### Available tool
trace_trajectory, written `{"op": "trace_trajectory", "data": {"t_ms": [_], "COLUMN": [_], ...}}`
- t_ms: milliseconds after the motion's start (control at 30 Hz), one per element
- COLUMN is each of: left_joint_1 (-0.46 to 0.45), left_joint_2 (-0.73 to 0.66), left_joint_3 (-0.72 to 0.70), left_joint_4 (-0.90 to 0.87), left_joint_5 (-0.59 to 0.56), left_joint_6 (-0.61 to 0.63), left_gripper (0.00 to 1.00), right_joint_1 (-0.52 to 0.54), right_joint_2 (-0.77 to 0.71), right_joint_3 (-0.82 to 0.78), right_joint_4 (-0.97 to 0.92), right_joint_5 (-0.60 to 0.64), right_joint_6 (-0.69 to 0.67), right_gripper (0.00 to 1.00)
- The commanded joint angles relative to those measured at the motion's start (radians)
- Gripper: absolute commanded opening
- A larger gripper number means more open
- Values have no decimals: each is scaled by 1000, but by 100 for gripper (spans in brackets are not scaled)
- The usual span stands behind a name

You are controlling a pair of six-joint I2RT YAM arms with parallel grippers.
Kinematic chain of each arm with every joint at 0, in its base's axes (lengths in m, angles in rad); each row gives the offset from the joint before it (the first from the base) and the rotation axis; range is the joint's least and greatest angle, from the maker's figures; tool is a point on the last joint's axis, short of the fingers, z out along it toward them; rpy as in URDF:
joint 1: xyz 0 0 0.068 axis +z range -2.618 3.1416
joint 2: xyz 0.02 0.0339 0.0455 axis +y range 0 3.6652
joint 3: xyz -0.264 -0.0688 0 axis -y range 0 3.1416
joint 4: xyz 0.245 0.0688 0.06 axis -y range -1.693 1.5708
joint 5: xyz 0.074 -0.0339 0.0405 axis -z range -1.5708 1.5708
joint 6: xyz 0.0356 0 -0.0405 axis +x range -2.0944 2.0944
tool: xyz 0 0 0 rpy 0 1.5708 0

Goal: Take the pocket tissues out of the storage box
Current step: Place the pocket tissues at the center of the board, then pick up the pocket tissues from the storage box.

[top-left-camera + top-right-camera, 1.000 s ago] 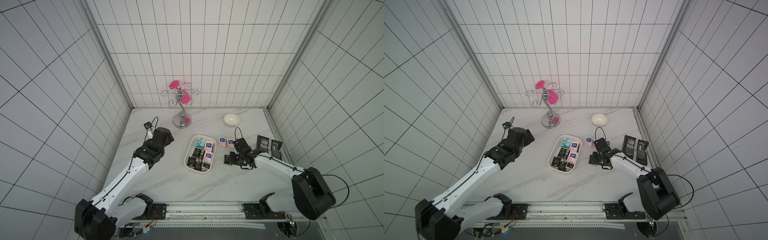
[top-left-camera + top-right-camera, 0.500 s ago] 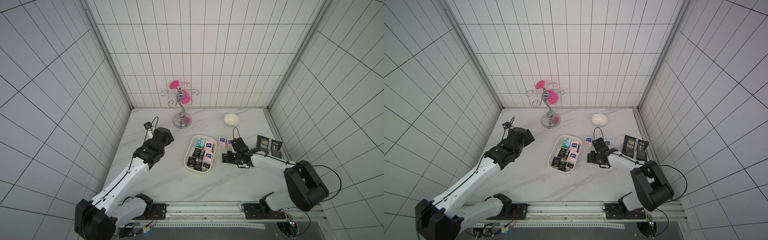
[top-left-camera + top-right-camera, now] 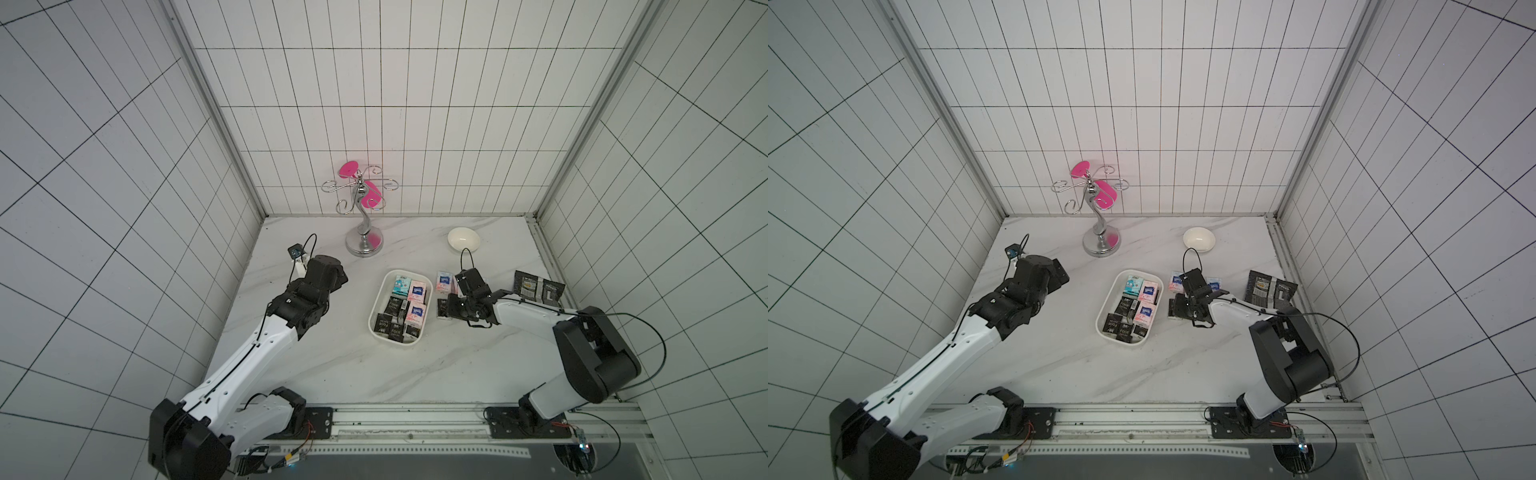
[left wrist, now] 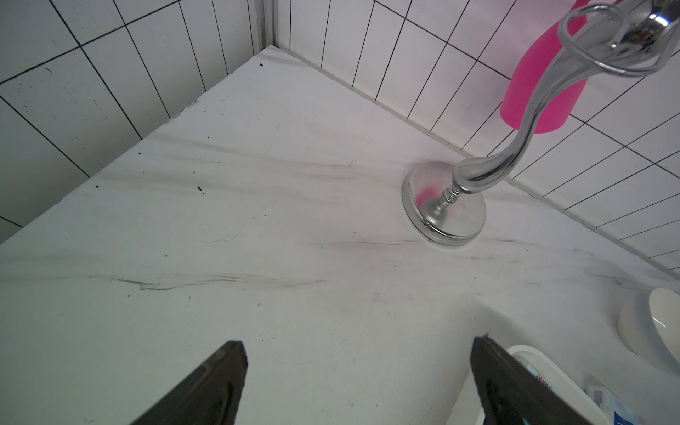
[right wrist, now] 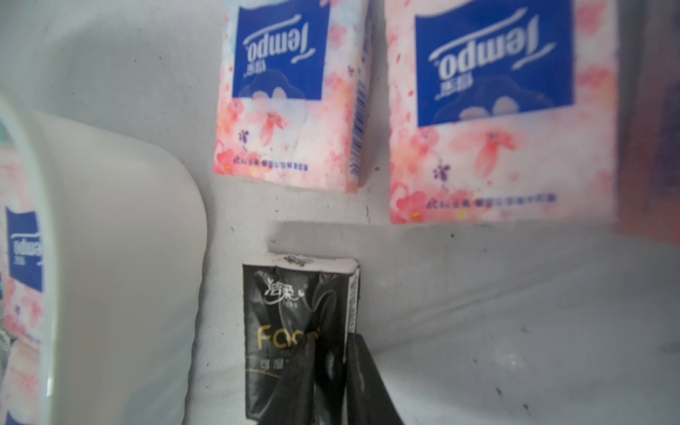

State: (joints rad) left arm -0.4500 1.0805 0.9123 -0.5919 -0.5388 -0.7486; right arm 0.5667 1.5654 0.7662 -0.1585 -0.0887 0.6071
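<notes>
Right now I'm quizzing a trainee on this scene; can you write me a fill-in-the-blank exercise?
1. The jaws of the left gripper stand ___.
2. The right gripper grips a black pack already ___ of the storage box.
3. The cups hanging on the chrome stand are coloured ___.
Missing: open; out; pink.

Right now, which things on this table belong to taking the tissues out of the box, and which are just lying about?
Job: storage box, pocket tissues inside it, pink packs already out, black pack beside the box.
Lying about: white bowl, chrome stand, black foil pouches.
</notes>
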Motion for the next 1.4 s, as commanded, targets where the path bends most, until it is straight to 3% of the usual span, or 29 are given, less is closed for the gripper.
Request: {"op": "trace_trajectory", "data": {"t_ms": [0, 533, 767, 1000, 1367], "left_joint_1": [-3, -3, -28, -44, -42], "left_joint_2": [-13, -8, 12, 22, -10], "left_joint_3": [12, 13, 31, 36, 19], "left_joint_4": [-5, 1, -2, -9, -10], "left_joint_5": [-16, -13, -17, -27, -46], "left_joint_6": [2, -2, -7, -8, -1], "left_gripper": [98, 98, 98, 98, 99], "right_joint_1": [-5, 28, 165, 235, 318], "right_joint_2": [28, -231, -66, 139, 379], "right_joint_3": [24, 103, 336, 506, 765], "right_joint_4": [-36, -220, -287, -243, -361], "right_joint_5": [1, 16, 69, 119, 236], "right_joint_6": [17, -73, -125, -70, -60], "right_gripper": [19, 30, 37, 38, 44]}}
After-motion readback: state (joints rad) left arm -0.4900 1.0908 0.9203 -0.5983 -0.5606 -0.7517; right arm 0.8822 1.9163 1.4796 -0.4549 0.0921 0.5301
